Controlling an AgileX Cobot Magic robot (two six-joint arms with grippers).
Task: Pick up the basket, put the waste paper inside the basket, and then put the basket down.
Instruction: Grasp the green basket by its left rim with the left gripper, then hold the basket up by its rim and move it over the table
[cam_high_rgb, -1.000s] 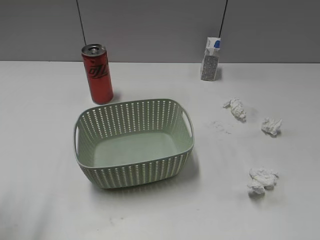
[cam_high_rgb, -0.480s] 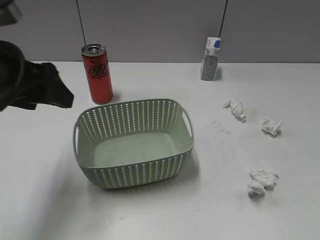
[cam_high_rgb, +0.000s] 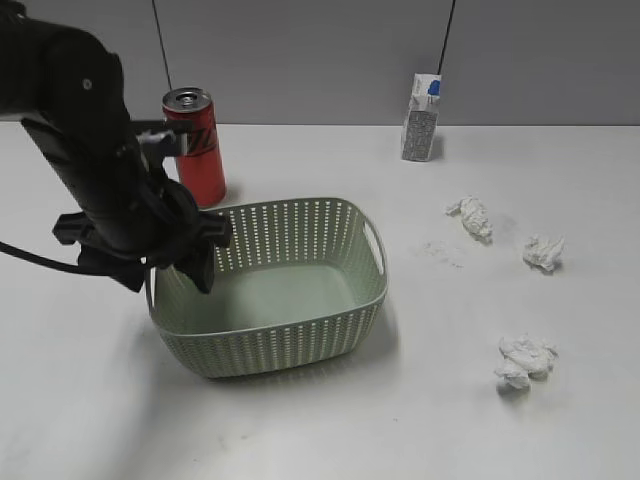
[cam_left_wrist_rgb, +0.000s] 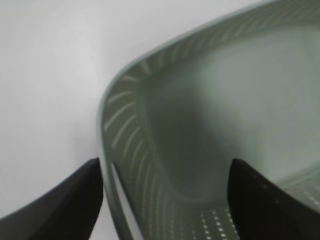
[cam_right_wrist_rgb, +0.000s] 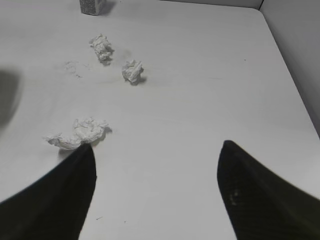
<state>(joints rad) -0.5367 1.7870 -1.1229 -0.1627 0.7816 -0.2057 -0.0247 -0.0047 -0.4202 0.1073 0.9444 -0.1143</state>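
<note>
Basket (cam_high_rgb: 300, 300): one, mid-tabletop (cam_high_rgb: 450, 420).
Waste paper (cam_high_rgb: 524, 360): three wads at 3 o'clock, well apart.
Left hand (cam_left_wrist_rgb: 165, 200): released, straddling the basket's left rim.
Right hand (cam_right_wrist_rgb: 155, 185): released, above bare tabletop.

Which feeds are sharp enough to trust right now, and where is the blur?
Exterior view: evenly lit and sharp on the basket. Left wrist view: soft throughout, the basket rim and the left gripper fingers blurred. Right wrist view: the waste paper is crisp, the near right gripper fingers dark and out of focus.

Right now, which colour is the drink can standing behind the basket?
The can is red with dark lettering and a silver top; the exterior view shows it best.
</note>
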